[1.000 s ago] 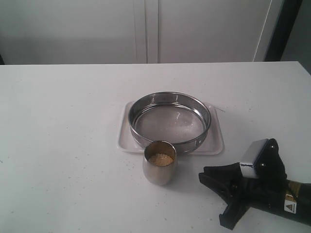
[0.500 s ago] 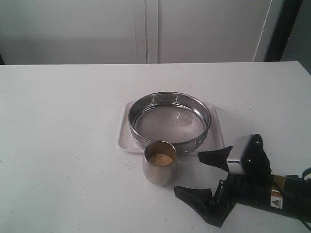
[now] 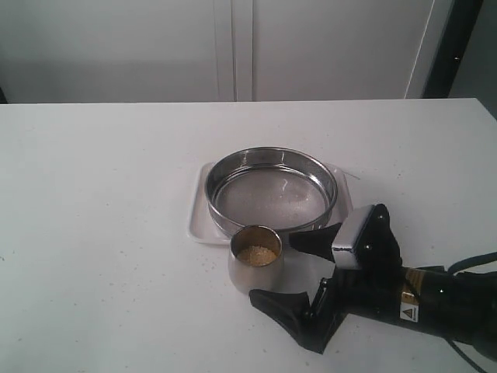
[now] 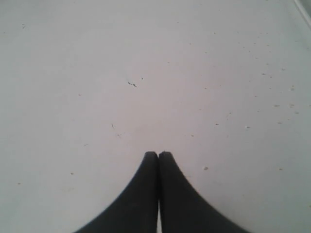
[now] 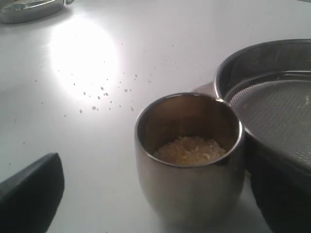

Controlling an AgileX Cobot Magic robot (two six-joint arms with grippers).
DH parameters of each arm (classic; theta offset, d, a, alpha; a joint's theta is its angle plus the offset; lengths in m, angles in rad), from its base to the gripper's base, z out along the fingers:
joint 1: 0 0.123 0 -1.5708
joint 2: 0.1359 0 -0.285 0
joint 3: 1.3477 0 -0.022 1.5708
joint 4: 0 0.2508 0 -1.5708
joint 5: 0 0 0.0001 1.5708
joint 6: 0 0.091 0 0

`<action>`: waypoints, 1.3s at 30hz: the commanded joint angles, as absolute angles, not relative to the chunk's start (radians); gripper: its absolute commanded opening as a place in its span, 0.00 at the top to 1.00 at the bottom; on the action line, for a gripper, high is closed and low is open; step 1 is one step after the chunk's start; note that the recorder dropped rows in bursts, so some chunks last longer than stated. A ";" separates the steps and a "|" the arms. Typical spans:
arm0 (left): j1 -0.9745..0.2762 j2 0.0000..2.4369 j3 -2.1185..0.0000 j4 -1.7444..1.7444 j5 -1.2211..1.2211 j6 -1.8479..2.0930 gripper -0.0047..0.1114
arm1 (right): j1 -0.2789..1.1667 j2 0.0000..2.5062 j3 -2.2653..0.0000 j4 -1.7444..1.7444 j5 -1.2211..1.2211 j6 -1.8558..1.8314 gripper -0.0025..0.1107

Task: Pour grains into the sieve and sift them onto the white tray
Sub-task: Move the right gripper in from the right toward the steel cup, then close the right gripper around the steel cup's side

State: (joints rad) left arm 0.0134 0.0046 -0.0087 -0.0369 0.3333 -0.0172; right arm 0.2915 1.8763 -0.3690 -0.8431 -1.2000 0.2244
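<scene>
Grains point(image 3: 256, 255) lie in the upright cup point(image 3: 254, 278) (mouth up), right hand point(image 3: 273, 269) spread wide just beside it.

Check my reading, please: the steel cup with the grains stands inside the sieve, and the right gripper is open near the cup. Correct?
One detail is wrong. The exterior view shows the steel cup with the grains standing on the table beside the sieve, not inside it. The right gripper is open near the cup.
</scene>
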 commanded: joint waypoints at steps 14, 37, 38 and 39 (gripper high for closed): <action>0.017 0.000 0.000 -0.043 0.336 -0.019 0.96 | 0.318 1.926 -0.443 -0.858 -1.190 0.291 0.12; 0.017 0.000 0.000 -0.043 0.336 -0.019 0.96 | 0.318 1.967 -0.449 -0.869 -1.124 0.266 0.12; 0.017 0.000 0.000 -0.043 0.336 -0.019 0.96 | 0.318 1.969 -0.452 -0.869 -1.124 0.266 0.12; 0.017 0.000 0.000 -0.043 0.336 -0.019 0.96 | 0.318 1.970 -0.453 -0.869 -1.124 0.266 0.12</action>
State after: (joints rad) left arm 0.0134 0.0046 -0.0087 -0.0369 0.3333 -0.0172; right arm 0.3188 1.9648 -0.4438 -0.8722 -1.1081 0.2806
